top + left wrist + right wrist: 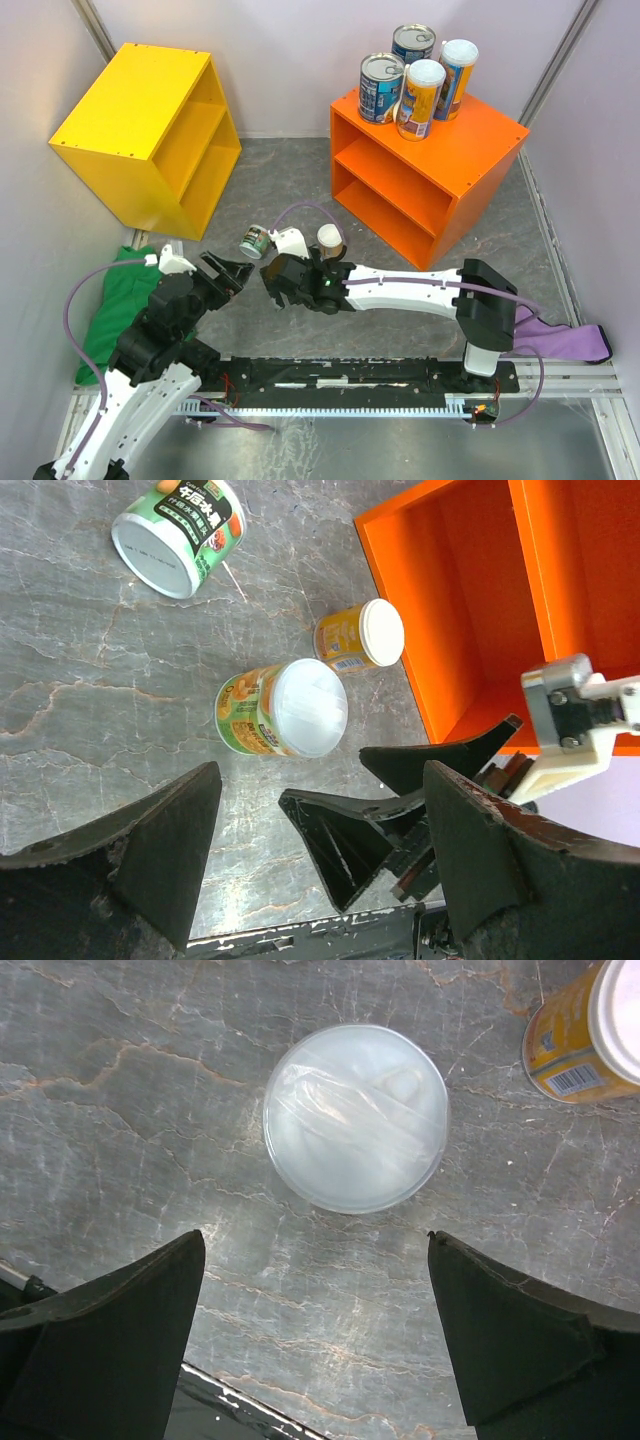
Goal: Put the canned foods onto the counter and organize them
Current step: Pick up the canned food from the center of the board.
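Note:
The orange counter [470, 150] [470, 610] carries two blue-labelled tins [381, 88] [413, 44] and two tall slim cans [420, 98] [457, 78] on its top. On the floor a green-labelled can [255, 240] [180, 535] lies on its side. A yellow can [330, 238] [360, 635] [585, 1035] stands near the counter's front corner. A pale-lidded can [283, 708] [356, 1117] stands upright just ahead of my right gripper [285, 285] [315, 1240], which hovers open and empty above it. My left gripper [225, 272] [320, 780] is open and empty, a little left of the right one.
A yellow cabinet [150, 130] stands tilted at the back left. A green cloth [120, 300] lies by the left arm, a purple cloth [570, 340] at the right. The arms' base rail [350, 375] runs along the near edge. Walls close in on both sides.

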`<state>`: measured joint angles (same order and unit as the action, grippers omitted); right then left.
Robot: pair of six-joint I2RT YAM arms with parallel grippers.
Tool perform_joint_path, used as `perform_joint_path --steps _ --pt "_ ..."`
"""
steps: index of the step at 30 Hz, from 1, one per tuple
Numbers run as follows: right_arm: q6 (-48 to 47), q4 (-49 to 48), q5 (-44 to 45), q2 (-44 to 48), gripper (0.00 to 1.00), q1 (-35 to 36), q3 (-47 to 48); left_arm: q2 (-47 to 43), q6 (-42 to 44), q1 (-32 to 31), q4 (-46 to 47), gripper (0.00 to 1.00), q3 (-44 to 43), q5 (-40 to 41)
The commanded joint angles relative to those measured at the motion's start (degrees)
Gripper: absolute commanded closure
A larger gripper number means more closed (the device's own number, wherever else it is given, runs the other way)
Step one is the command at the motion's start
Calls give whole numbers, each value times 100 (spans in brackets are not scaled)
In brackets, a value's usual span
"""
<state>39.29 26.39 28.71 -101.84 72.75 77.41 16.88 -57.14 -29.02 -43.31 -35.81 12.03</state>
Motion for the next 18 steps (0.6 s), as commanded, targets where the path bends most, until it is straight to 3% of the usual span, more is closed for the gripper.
perform_joint_path --steps 1,18 --pt "144 98 178 -208 1 24 280 -107 -70 -5 73 12 26 82" --pt "-158 -464 310 -507 0 -194 158 -322 -222 -3 -133 12 110 193"
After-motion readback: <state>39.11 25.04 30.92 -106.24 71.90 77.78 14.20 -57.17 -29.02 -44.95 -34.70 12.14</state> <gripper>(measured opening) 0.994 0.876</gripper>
